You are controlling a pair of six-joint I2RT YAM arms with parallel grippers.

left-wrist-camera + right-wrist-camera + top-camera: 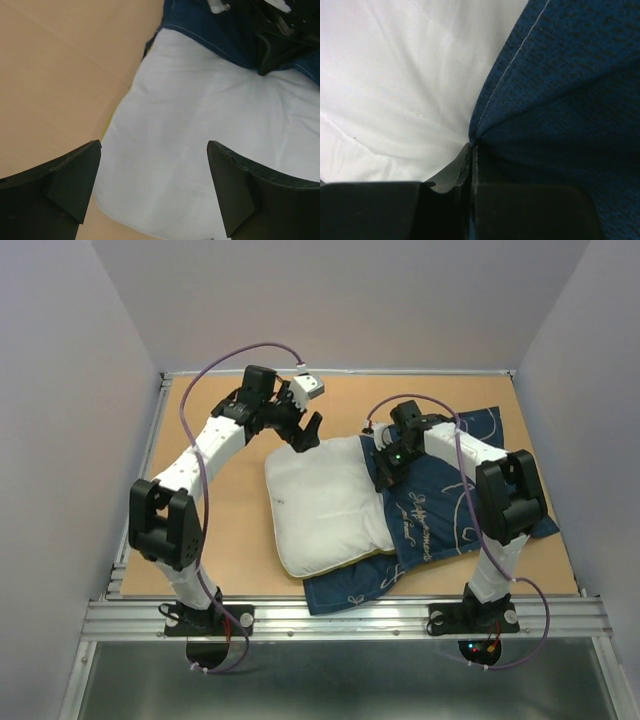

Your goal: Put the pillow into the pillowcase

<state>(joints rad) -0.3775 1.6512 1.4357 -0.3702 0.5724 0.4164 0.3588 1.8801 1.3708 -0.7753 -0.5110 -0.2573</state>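
At the left of the desk (230, 530), the left hand (308, 438) is seen spread wide and holding nothing, poised over the far edge of the pillow (320, 505); the pillow is laid flat mid-desk, with its right end apparently tucked into the mouth of the pillowcase (440, 510); further right, the right hand (390, 468) is clenched on the pillowcase's hem, right against the pillow; the task is judged barely begun, since most of the pillow is left outside.
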